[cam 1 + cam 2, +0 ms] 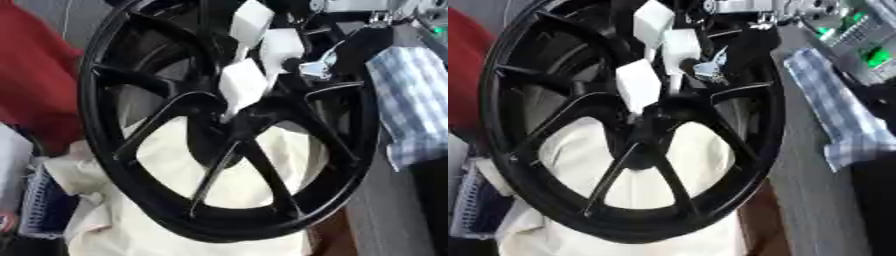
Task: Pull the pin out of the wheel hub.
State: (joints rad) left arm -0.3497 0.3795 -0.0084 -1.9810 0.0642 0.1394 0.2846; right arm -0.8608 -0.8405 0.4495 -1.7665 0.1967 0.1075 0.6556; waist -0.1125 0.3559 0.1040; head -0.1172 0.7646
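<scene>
A black wheel (232,120) with thin paired spokes stands upright and fills most of the view, its rim running from the top edge round to about 6 o'clock. Its hub (249,117) sits just above the middle of the picture.

The robot's right hand (262,47) reaches in from 1 to 2 o'clock in front of the wheel, its black and silver fingers showing at about 1 o'clock of the hub. Three white pins with block heads stand in the hub; the lowest one ends right at the hub's upper left. Whether the fingers are pinching anything cannot be told, as the tips blur into the dark hub. Which pin the hand is at cannot be made out; a thin pale line shows just beneath the lowest pin at the hub.

Behind and below the wheel, from 5 to 8 o'clock, lies a cream cloth (188,220). At 3 o'clock hangs a blue-and-white checked cloth (416,105) over a grey surface. A red shape (35,85) fills the 9 to 10 o'clock side, and a pale slatted basket (39,210) stands at 8 o'clock.
</scene>
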